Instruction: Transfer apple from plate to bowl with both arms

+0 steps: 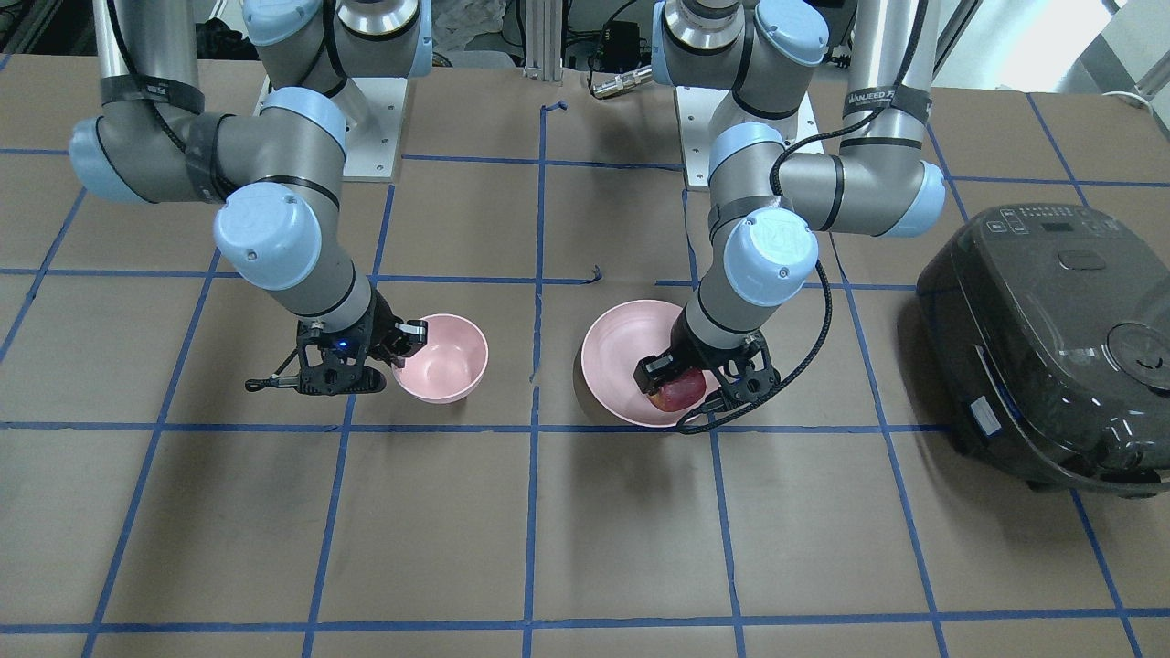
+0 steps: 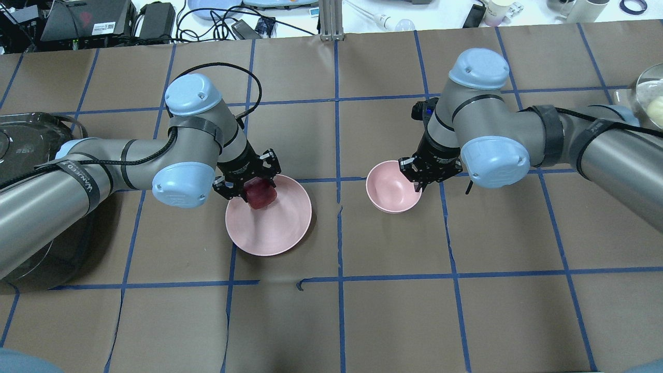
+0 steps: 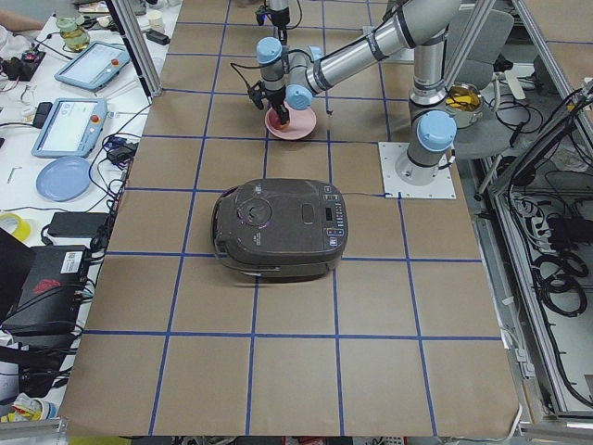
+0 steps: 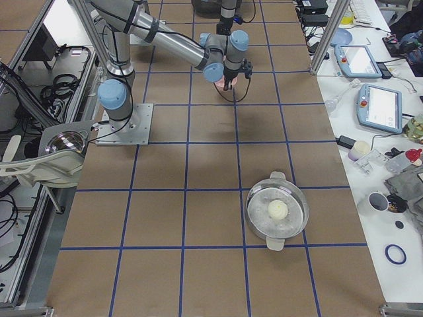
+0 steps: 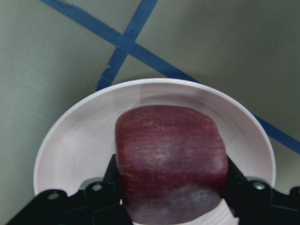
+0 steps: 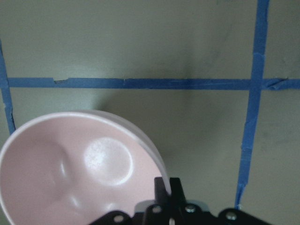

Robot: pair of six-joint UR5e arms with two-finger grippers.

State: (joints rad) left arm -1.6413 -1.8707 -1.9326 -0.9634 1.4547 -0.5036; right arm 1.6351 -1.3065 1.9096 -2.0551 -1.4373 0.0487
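Note:
The dark red apple (image 2: 259, 192) sits between the fingers of my left gripper (image 2: 254, 189), which is shut on it over the edge of the pale pink plate (image 2: 274, 228) farthest from the robot. The left wrist view shows the apple (image 5: 171, 159) filling the jaws with the plate (image 5: 70, 140) under it; I cannot tell whether it touches the plate. My right gripper (image 2: 418, 178) is shut on the rim of the small pink bowl (image 2: 391, 189), which is held empty above the table. The right wrist view shows the rim (image 6: 157, 164) pinched between the fingers.
A dark rice cooker (image 1: 1051, 347) stands beyond the left arm, at the table's end. A metal pot (image 4: 276, 211) with a pale round thing in it stands at the opposite end. Brown paper with blue tape lines lies between plate and bowl.

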